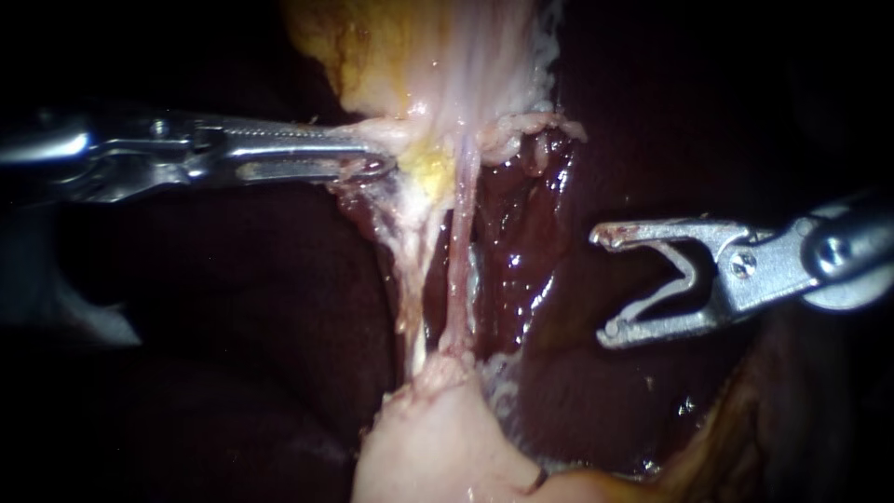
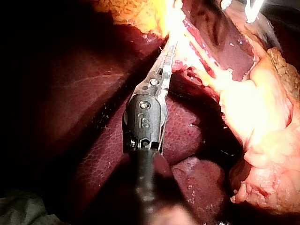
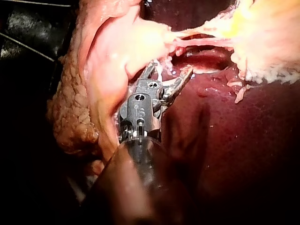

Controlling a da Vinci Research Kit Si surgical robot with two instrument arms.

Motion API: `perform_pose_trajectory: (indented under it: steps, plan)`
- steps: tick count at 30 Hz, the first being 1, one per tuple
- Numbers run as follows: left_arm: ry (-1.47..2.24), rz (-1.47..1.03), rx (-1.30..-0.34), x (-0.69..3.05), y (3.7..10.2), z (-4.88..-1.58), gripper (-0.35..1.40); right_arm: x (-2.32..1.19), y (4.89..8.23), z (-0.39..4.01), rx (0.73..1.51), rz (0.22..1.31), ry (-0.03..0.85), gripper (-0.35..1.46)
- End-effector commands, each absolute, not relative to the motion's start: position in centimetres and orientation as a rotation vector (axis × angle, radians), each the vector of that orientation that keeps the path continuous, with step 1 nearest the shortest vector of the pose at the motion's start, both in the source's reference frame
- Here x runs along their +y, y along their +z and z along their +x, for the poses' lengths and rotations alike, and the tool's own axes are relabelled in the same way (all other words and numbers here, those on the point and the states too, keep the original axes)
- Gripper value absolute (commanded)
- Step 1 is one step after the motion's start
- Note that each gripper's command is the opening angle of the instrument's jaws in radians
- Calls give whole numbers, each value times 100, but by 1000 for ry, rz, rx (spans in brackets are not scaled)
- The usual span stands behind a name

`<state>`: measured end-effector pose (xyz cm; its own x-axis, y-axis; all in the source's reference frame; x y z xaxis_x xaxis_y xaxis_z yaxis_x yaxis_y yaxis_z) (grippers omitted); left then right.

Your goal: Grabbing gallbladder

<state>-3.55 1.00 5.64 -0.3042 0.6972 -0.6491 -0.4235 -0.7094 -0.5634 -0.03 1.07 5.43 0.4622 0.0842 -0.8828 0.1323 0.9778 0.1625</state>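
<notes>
The pale yellowish gallbladder (image 1: 438, 56) hangs at the top of the endoscope view. My left instrument (image 1: 384, 154) reaches in level from the left, its jaws shut on the gallbladder's lower edge. In the left wrist view its jaws (image 2: 168, 49) run into the same pale tissue (image 2: 176, 21). Two thin tubes (image 1: 458, 270) stretch down from there to a pale lump (image 1: 438, 438). My right instrument (image 1: 602, 284) stands to the right of the tubes, apart from them, jaws wide open and empty. The right wrist view shows these open jaws (image 3: 168, 76) just short of the pale tissue (image 3: 140, 42).
Dark red liver (image 1: 279, 307) surrounds the stretched tubes, with a glistening raw bed (image 1: 521, 233) behind them. Yellow granular fat (image 3: 70, 108) lies beside the right instrument's shaft, and more pale fatty tissue (image 2: 262, 131) lies beside the left one.
</notes>
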Motion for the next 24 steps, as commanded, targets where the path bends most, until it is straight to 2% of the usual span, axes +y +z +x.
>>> perform_pose_trajectory:
  steps: [1,11,24]
  plan:
    - [2049,-1223,-383,102,558,-353,-35,107,543,-3,1093,220,-30,50]
    - [2022,-1181,-408,160,496,-304,-35,108,543,-3,1093,220,-30,50]
    - [2018,-1173,-395,156,498,-305,-35,108,543,-3,1092,220,-30,50]
